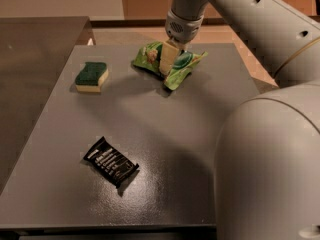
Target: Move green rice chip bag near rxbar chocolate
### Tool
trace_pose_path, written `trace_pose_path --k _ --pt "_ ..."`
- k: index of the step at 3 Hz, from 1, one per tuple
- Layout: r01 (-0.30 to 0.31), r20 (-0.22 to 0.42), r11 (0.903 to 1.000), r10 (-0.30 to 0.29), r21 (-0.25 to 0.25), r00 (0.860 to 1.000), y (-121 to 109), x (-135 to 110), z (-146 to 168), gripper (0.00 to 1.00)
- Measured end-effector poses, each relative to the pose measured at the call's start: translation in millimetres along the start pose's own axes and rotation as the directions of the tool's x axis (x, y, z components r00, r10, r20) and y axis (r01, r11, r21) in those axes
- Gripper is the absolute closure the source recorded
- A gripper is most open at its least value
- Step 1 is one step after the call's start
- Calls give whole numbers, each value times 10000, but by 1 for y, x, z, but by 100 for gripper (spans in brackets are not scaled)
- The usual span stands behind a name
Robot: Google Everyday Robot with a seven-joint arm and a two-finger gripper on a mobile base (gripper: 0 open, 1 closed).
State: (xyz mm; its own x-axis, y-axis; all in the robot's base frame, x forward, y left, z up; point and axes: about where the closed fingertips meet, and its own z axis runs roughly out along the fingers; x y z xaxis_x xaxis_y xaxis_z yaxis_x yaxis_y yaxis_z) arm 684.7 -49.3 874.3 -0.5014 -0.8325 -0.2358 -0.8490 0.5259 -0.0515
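The green rice chip bag [184, 64] is crumpled at the far middle of the grey table [165, 149], its right end tilted up and a shadow under it. My gripper [168, 60] comes down from above onto the bag's middle and is closing on it; one cream finger [168, 56] shows against the foil. The rxbar chocolate [110, 161], a small black wrapper with white lettering, lies flat near the front left of the table, well apart from the bag.
A yellow sponge with a green top [92, 77] lies at the far left of the table. My grey arm [260, 29] and its large body [270, 169] fill the right side. A darker counter [30, 59] adjoins on the left.
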Motion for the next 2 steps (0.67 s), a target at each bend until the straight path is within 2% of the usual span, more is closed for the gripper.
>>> trace_pose_path --k 1,2 --pt "-70 -65 10000 70 5 10000 1 0 -3 64" --pt "163 -18 9999 -163 39 9999 9 4 -18 88"
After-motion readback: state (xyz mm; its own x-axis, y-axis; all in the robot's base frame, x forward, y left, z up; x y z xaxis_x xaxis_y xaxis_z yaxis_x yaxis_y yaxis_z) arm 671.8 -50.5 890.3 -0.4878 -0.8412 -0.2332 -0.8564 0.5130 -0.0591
